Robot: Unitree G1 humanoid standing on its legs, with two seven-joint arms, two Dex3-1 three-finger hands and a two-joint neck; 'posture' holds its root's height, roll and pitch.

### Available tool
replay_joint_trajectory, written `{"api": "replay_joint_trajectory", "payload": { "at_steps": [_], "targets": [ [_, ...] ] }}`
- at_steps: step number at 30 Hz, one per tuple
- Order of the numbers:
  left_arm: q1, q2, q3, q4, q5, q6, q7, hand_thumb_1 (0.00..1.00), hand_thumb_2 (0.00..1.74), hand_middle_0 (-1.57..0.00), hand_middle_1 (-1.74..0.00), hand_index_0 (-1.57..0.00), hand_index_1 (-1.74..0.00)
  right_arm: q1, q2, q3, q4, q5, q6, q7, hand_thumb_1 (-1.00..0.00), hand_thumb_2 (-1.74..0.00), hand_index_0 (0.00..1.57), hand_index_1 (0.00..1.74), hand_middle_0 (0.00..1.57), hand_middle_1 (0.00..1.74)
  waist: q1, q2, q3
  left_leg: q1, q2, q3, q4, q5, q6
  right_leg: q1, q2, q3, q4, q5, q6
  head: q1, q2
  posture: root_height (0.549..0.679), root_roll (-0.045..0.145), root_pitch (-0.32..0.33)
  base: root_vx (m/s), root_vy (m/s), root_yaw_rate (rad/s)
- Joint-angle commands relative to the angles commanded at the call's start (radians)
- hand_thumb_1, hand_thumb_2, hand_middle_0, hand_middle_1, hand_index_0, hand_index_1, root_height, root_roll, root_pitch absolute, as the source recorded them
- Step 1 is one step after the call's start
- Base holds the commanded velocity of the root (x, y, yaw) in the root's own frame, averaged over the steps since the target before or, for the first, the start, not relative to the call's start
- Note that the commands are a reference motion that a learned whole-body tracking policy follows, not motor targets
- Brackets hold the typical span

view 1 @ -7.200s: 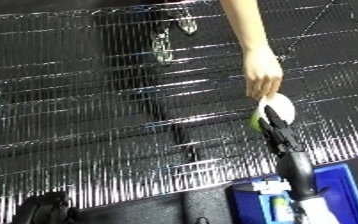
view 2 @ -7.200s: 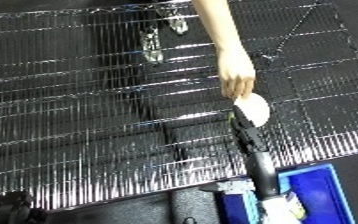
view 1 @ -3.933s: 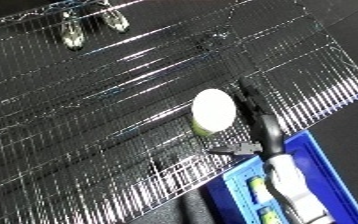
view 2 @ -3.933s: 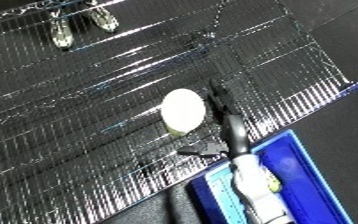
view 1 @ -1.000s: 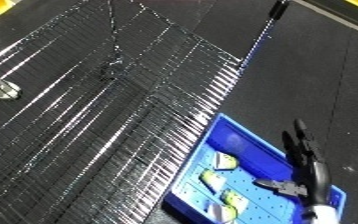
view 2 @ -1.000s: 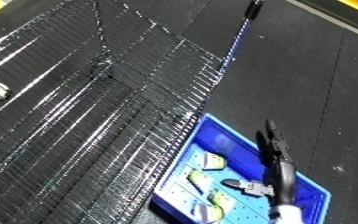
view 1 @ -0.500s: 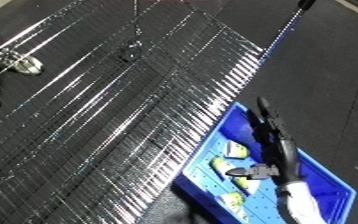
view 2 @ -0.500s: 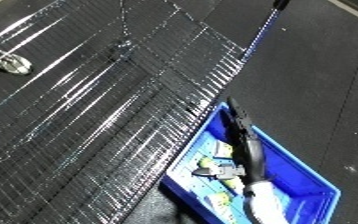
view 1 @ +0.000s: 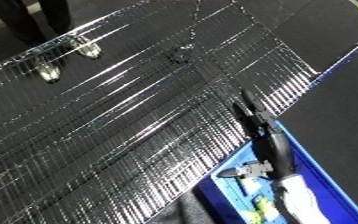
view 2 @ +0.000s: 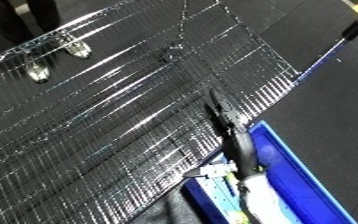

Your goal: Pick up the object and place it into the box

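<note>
My right hand (view 1: pixel 262 131) is open, its black fingers straight and pointing up the view, with nothing in it. It hangs over the far end of the blue bin (view 1: pixel 328 176), the fingertips reaching past the bin's rim to the edge of the wire-mesh table (view 1: pixel 140 115). The white forearm (view 1: pixel 302 201) lies over the bin. Small white and yellow-green items (view 1: pixel 255 209) lie in the bin, partly hidden by the arm. I cannot tell which of them is the round white and green object. My left hand shows in neither view.
The bin stands low beside the table's edge, on dark floor (view 1: pixel 344 95) that fills the right side. A person's two shoes (view 1: pixel 87 47) show through the mesh at the upper left.
The view has swung and shifted with my head. The round white and green object that my right hand held several seconds ago is out of it. The hand's fingers now reach beyond the bin's far rim.
</note>
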Motion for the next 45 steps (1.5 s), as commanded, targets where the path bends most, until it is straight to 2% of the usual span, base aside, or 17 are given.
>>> {"api": "replay_joint_trajectory", "payload": {
  "at_steps": [5,9,14,19,26,33,45],
  "targets": [
    [-0.003,0.014,0.01,0.008,0.007,0.023,-0.002,1.0,1.74,-1.57,-1.74,-1.57,-1.74,-0.024,0.018,0.019,0.008,0.004,0.033,0.0,0.0,0.0,0.0,0.0,0.0,0.0,0.033,-0.024,0.01,-0.02,0.004,-0.025,0.016,0.012,-0.0014,0.004,0.0096,-0.015,0.022,-0.004,-0.0062,-0.083,-0.022,0.667,0.052,-0.097,0.045,-0.061,0.171],
    [-0.002,0.019,0.016,0.01,0.012,0.027,-0.005,1.0,1.74,-1.57,-1.74,-1.57,-1.74,-0.019,0.03,0.025,0.012,0.009,0.034,-0.008,0.0,0.0,0.0,0.0,0.0,0.0,0.046,-0.032,0.014,-0.029,0.005,-0.035,0.018,0.018,-0.0008,0.004,0.0142,-0.021,0.032,-0.007,-0.0072,-0.124,-0.019,0.667,0.047,-0.098,0.029,-0.046,0.155],
    [0.0,0.028,0.028,0.002,0.018,0.018,-0.007,1.0,1.74,-1.57,-1.74,-1.57,-1.74,-0.001,0.047,0.035,0.021,0.013,0.015,-0.027,0.0,0.0,0.0,0.0,0.0,0.0,0.064,-0.043,0.018,-0.046,0.004,-0.047,0.025,0.026,0.0028,-0.002,0.021,-0.032,0.047,-0.011,-0.008,-0.177,-0.018,0.665,0.042,-0.098,0.026,-0.042,0.127],
    [0.009,0.038,0.037,-0.02,0.025,0.025,-0.012,1.0,1.74,-1.57,-1.74,-1.57,-1.74,0.02,0.07,0.045,0.031,0.02,-0.015,-0.051,0.0,0.0,0.0,0.0,0.0,0.0,0.077,-0.051,0.024,-0.062,-0.001,-0.051,0.039,0.026,0.007,-0.009,0.0266,-0.044,0.058,-0.011,-0.0068,-0.213,-0.001,0.665,0.037,-0.099,0.02,-0.051,0.083],
    [0.015,0.053,0.039,-0.041,0.031,0.042,-0.025,1.0,1.74,-1.57,-1.74,-1.57,-1.74,0.031,0.074,0.056,0.037,0.006,-0.038,-0.072,0.0,0.0,0.0,0.0,0.0,0.0,0.083,-0.059,0.033,-0.077,-0.003,-0.056,0.059,0.021,0.0098,-0.019,0.0264,-0.047,0.073,-0.012,-0.0031,-0.225,0.032,0.663,0.035,-0.099,0.018,-0.028,0.006],
    [0.02,0.06,0.046,-0.051,0.028,0.051,-0.027,1.0,1.74,-1.57,-1.74,-1.57,-1.74,0.032,0.069,0.063,0.041,0.001,-0.042,-0.074,0.0,0.0,0.0,0.0,0.0,0.0,0.087,-0.06,0.037,-0.083,-0.003,-0.057,0.061,0.022,0.0103,-0.024,0.0236,-0.048,0.077,-0.014,-0.0001,-0.231,0.036,0.663,0.035,-0.097,0.007,-0.01,0.001],
    [0.033,0.059,0.056,-0.058,0.03,0.061,-0.031,1.0,1.74,-1.57,-1.74,-1.57,-1.74,0.033,0.066,0.077,0.051,-0.028,-0.034,-0.076,0.0,0.0,0.0,0.0,0.0,0.0,0.096,-0.065,0.039,-0.092,-0.002,-0.063,0.07,0.022,0.008,-0.028,0.0231,-0.054,0.092,-0.021,-0.001,-0.24,0.023,0.662,0.036,-0.096,0.001,-0.008,0.015]
  ]
}}
